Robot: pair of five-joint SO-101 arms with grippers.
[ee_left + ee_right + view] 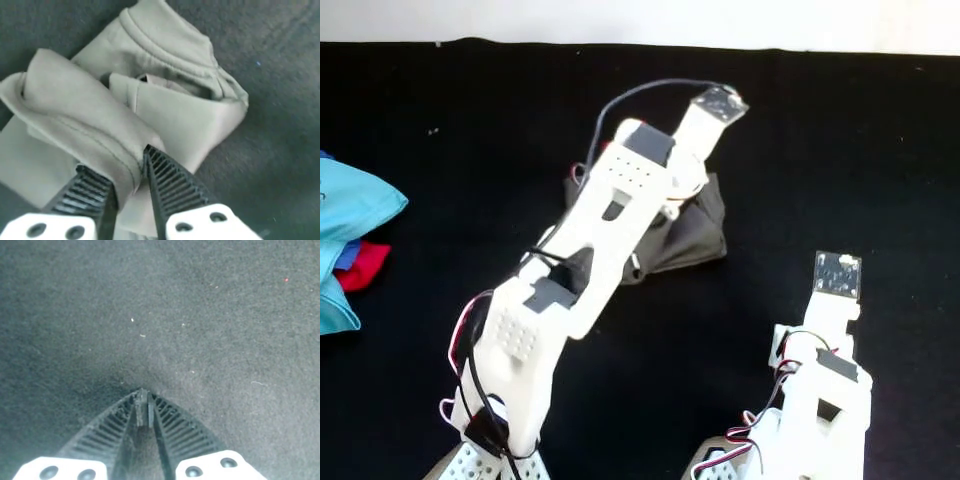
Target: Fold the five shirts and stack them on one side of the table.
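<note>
The grey shirt [695,235] lies bunched a little behind the middle of the bench [840,150], with the left arm [590,250] stretched over it from the near edge. From above, the arm's body covers much of the cloth and hides how the shirt is being held. The left wrist view fills that in: the left pincer [117,165] is clenched on a thick rolled fold of the grey shirt [175,115], with cloth squeezed between its ribbed fingers [170,185]. The same view shows a ribbed collar band and a flatter folded panel beyond the grasped fold, with dark bench surface [280,100] around them.

The right arm [820,390] stands near the bench's near right corner, well apart from the shirt. Its wrist view shows the right pincer [143,400] with its tips pressed together on nothing, over bare bench cloth [200,315].

At the left edge, the high view shows a heap: a teal shirt [345,205] on top, with a blue one [348,250] and a red one [365,265] peeking out beneath it.
</note>
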